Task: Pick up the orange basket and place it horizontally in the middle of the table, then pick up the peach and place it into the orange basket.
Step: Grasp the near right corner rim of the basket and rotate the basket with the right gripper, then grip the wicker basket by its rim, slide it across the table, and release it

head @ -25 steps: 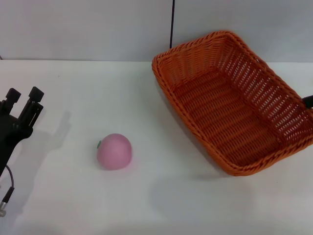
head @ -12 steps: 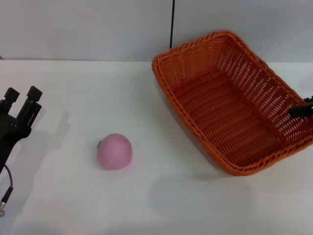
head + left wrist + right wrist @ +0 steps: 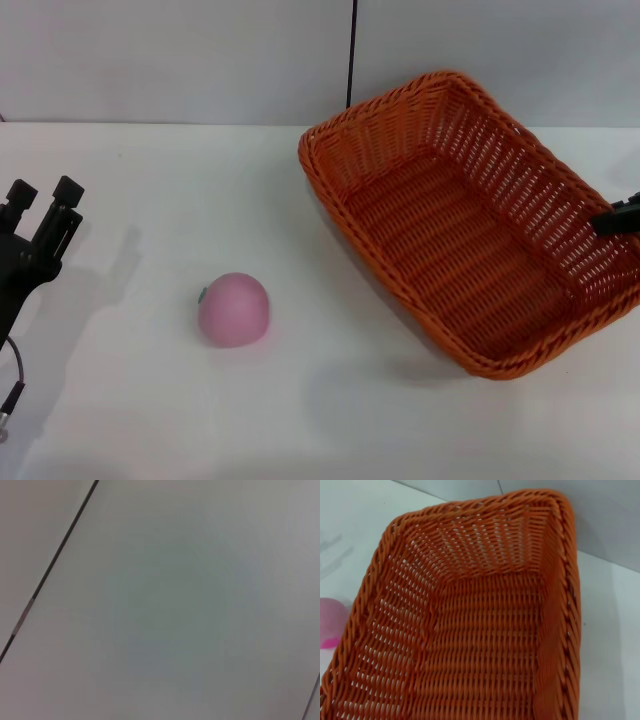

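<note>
Sitting on the right half of the white tabletop (image 3: 150, 400) is the orange basket (image 3: 470, 225), a big rectangular wicker one with flared sides and a braided rim. It's angled diagonally rather than square to the tabletop edge, one short end toward the back wall and the other toward the near right. From the head view it looks tipped a little, with a shadow under its near long side, though I can't say for sure that it's off the surface.

Only a dark sliver of the right gripper (image 3: 618, 218) shows, at the basket's far-right rim right by the picture's edge, touching the weave. It's closing on the rim. Its wrist camera looks straight down into the empty basket.

The peach (image 3: 233, 309) sits on the tabletop left of the basket, well apart from it, pale pink with a tiny green spot on its left side. A bit of it peeks past the basket's wall in the right wrist view (image 3: 331, 625).

The left gripper (image 3: 40, 205) hovers by the far left edge, fingers spread apart, holding nothing.
</note>
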`<state>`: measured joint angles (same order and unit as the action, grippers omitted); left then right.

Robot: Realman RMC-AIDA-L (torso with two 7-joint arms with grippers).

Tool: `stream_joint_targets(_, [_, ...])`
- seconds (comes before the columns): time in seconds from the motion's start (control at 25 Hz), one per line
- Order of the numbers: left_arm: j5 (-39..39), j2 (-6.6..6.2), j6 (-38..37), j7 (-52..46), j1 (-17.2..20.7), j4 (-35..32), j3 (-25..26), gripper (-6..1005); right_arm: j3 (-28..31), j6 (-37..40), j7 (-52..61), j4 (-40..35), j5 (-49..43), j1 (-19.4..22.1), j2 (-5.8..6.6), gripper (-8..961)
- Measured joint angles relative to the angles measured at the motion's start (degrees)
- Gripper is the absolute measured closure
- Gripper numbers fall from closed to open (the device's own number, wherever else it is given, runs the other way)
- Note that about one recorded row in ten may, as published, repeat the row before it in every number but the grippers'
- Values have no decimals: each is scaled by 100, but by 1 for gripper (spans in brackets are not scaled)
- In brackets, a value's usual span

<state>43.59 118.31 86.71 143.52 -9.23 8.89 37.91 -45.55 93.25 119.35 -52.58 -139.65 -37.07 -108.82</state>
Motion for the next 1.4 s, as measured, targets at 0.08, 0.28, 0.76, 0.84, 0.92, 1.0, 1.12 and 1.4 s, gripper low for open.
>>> stream_joint_targets(0.08, [0, -2, -2, 0, 0, -15, 0, 296, 11, 6, -6, -28, 13, 18, -12, 745])
stream_joint_targets(0.28, [0, -1, 3, 0, 0, -42, -4, 297, 197, 142, -69, -425, 280, 200, -71, 754])
stream_joint_targets(0.76, [0, 7, 12, 0, 0, -62, -30, 298, 599, 643, -360, -1285, 1711, 781, -30, 782])
stream_joint_targets(0.84, [0, 7, 14, 0, 0, -58, -33, 298, 762, 804, -469, -1289, 1838, 791, -9, 786])
stream_joint_targets(0.92, [3, 7, 14, 0, 0, -56, -33, 298, 890, 943, -572, -1308, 1882, 785, -2, 787])
stream_joint_targets(1.0, [5, 7, 13, 0, 0, -55, -32, 299, 989, 1064, -693, -1343, 1901, 768, 0, 788])
stream_joint_targets(1.12, [6, 7, 13, 0, 0, -55, -29, 299, 1034, 1184, -865, -1356, 1938, 746, 7, 788])
stream_joint_targets(1.4, [9, 7, 13, 0, -16, -61, -19, 300, 981, 1384, -1471, -1212, 1957, 649, 56, 789])
